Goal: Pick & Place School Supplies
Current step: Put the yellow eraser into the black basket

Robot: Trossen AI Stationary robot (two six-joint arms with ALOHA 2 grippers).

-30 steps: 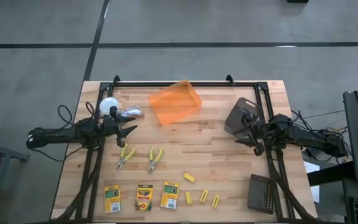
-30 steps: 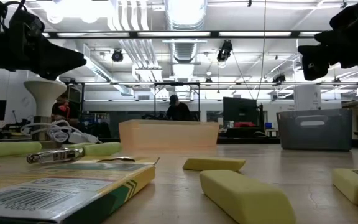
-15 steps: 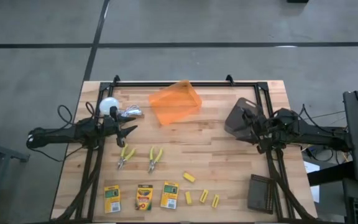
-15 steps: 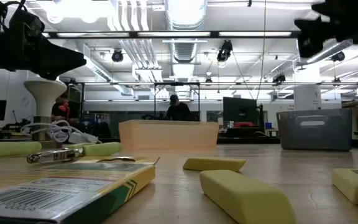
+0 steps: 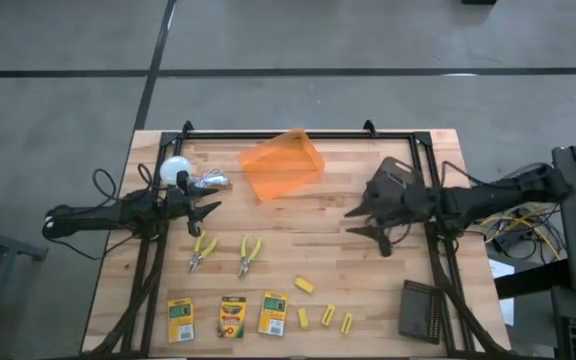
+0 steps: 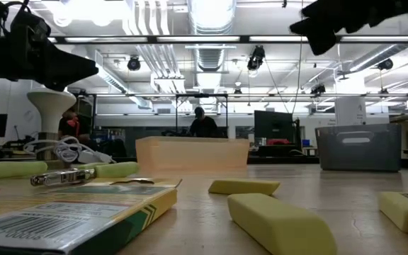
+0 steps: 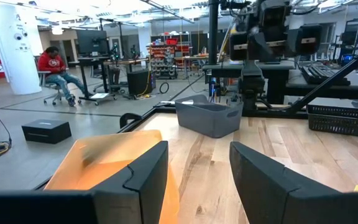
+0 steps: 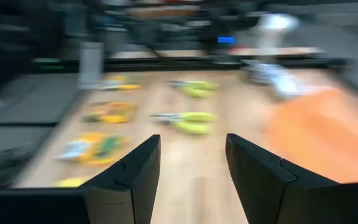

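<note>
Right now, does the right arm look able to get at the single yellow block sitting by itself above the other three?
Probably yes. The right gripper hangs open over bare wood, and nothing stands between it and the lone yellow block. The orange bin and grey tray sit away from that path.

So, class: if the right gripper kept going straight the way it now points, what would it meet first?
The right gripper, open above the table, points toward the left side. Straight ahead lie the yellow-handled pliers, so probably those first; depth is unclear, and it may pass above them.
</note>
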